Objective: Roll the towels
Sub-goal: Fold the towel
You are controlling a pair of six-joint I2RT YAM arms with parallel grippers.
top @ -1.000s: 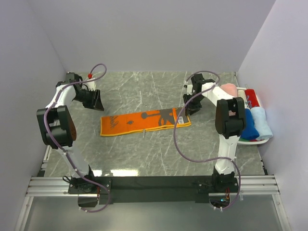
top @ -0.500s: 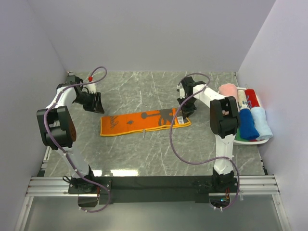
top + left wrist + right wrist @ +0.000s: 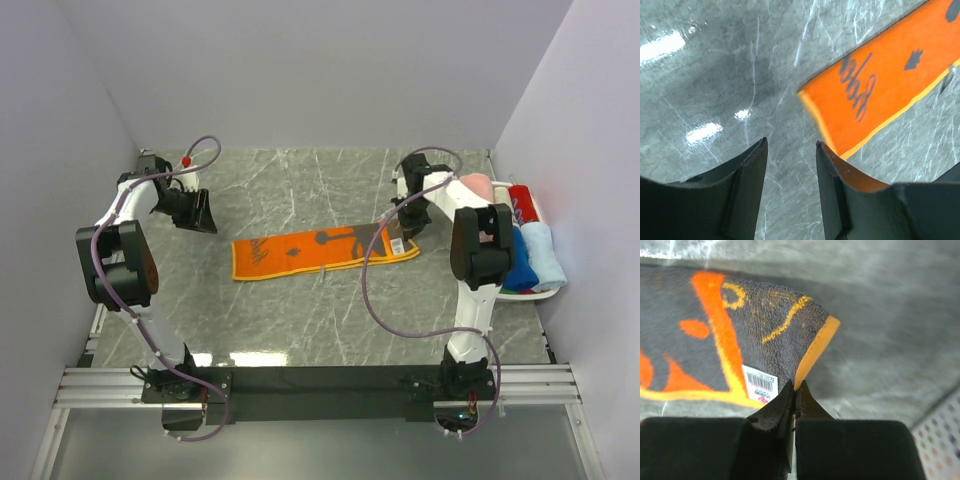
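Note:
A grey-and-orange towel lies flat and long across the middle of the table. My right gripper is shut on the orange hem at its right end. In the right wrist view the jaws pinch that hem beside a white barcode label on the towel. My left gripper stands open just beyond the towel's left end. In the left wrist view the towel's orange end with dark lettering lies ahead and to the right of the open gripper, which holds nothing.
A white basket stands against the right wall. It holds rolled towels: pink, red, blue and pale blue. Walls close in the table on the left, back and right.
My right gripper has shut on the towel's right hem and drawn the whole towel a little to the right. The left arm has stayed where it was.

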